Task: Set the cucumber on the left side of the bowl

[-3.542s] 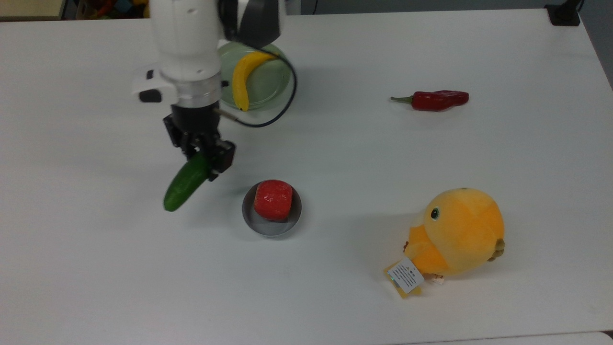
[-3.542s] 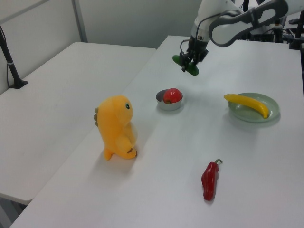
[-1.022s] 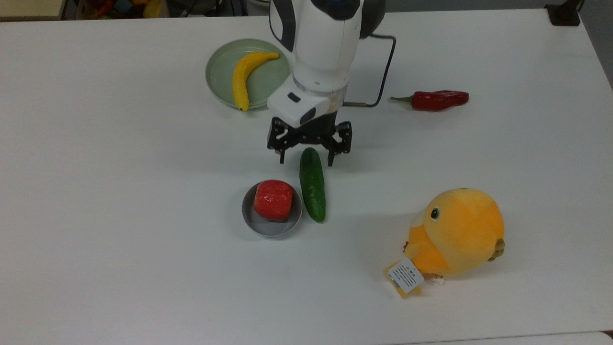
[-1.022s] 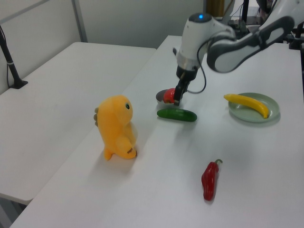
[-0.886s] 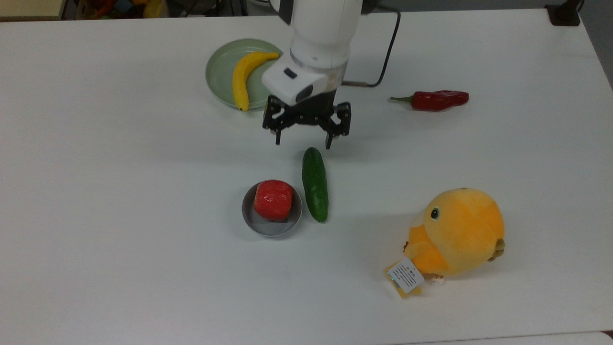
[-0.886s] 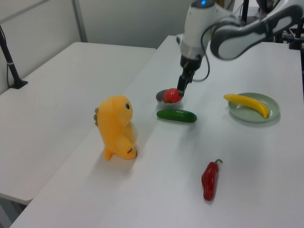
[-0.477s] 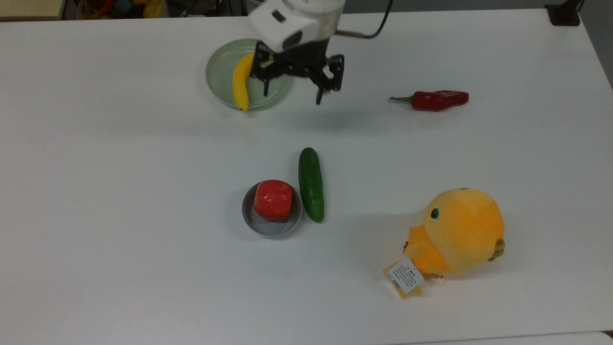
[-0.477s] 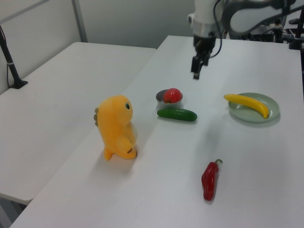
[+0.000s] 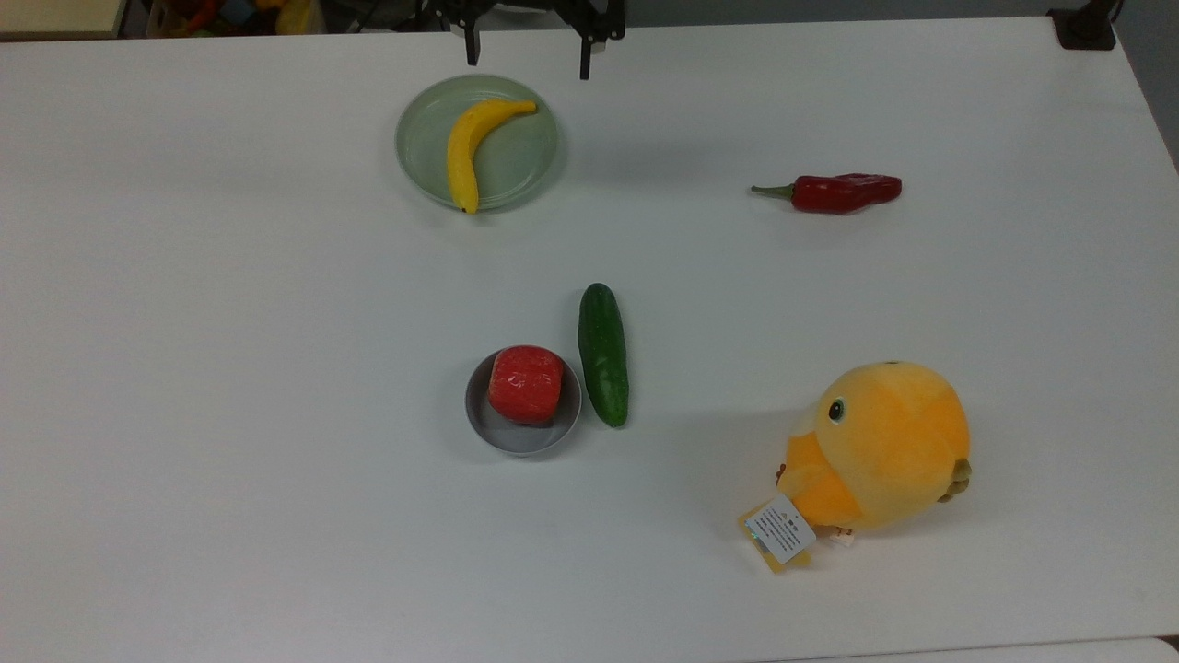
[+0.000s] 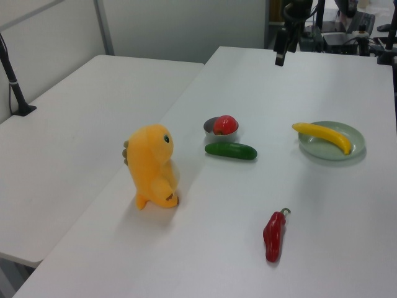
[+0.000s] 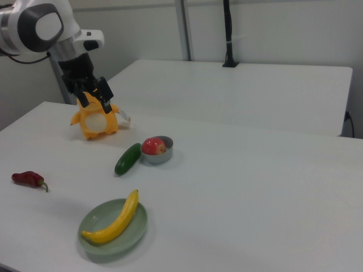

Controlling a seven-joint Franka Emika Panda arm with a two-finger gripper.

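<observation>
The dark green cucumber (image 9: pixel 603 354) lies flat on the white table, close against the small grey bowl (image 9: pixel 520 444), on the top view's right of it. In the right view the cucumber (image 11: pixel 127 158) is on the bowl's (image 11: pixel 163 158) left; in the left view the cucumber (image 10: pixel 231 151) lies just in front of the bowl (image 10: pixel 209 137). A red fruit (image 9: pixel 525 384) sits in the bowl. My gripper (image 9: pixel 528 61) hangs open and empty at the top view's top edge, far from the cucumber, and also shows raised high (image 11: pixel 95 96) (image 10: pixel 280 53).
A pale green plate (image 9: pixel 414 157) holds a yellow banana (image 9: pixel 465 138) just below the gripper in the top view. A red chili (image 9: pixel 843 191) lies at the right, and an orange plush chick (image 9: pixel 875 447) sits right of the cucumber.
My gripper carried the cucumber from the top view's left of the bowl to its right, let go, then rose and withdrew to the top edge. The cucumber has stayed put.
</observation>
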